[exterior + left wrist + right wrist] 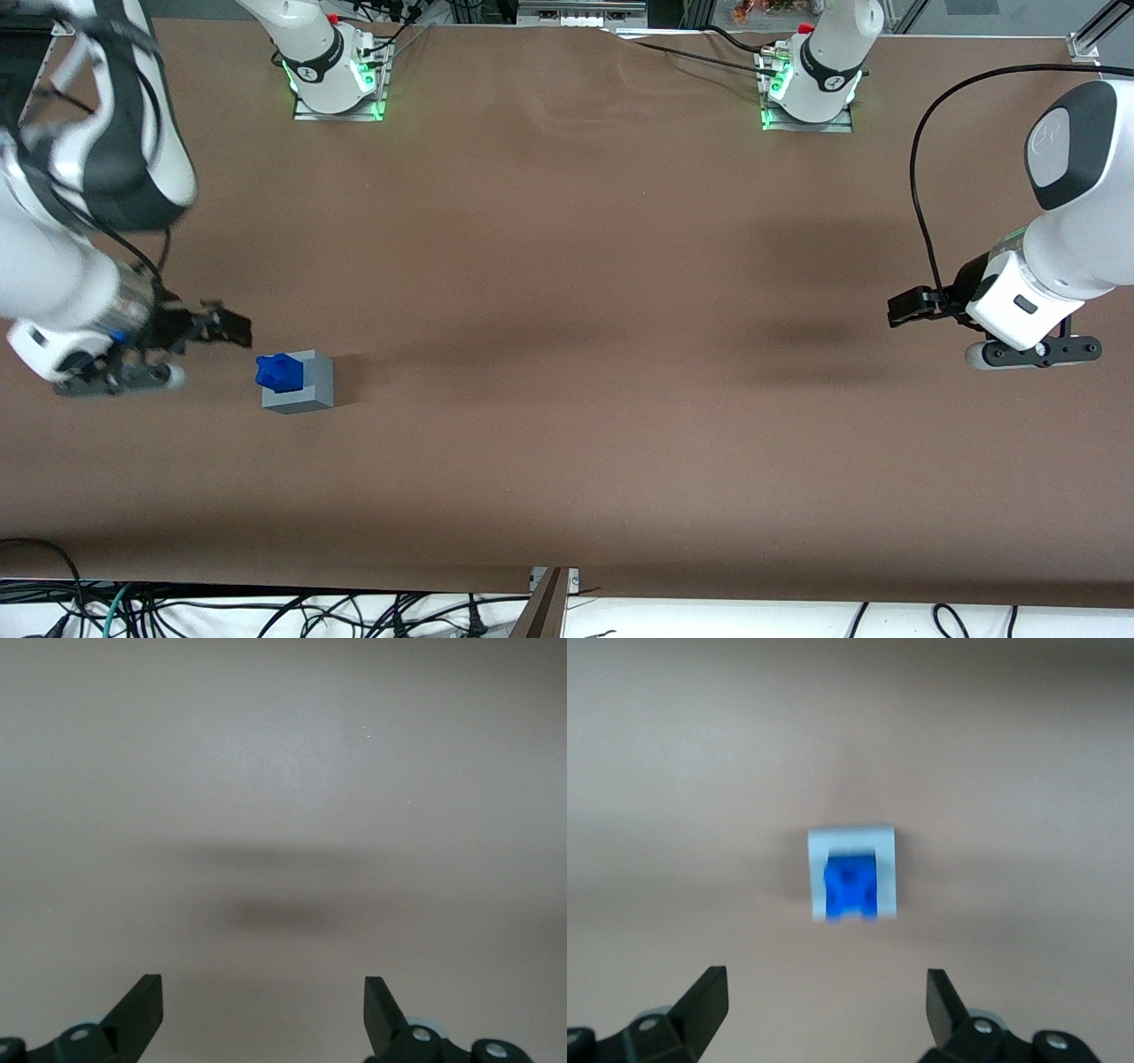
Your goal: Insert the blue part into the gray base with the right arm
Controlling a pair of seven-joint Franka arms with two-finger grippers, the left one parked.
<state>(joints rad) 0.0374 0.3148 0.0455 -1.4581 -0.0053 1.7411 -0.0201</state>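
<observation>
The tool hangs above the worktop with its fingers spread wide and nothing between them. The blue part sits in the gray base, its knobbly top standing proud of the recess. Base and part lie near the tool, apart from it, toward the parked arm's end and slightly nearer the front camera.

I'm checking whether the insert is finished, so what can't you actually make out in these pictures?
- How deep the blue part sits in the gray base: blurred in the right wrist view, small in the front view.
- The gripper, open and above the table apart from the base: only its fingertips show in the right wrist view; blurred in the front view.
- The right arm: cut off by the front view's edge.
</observation>
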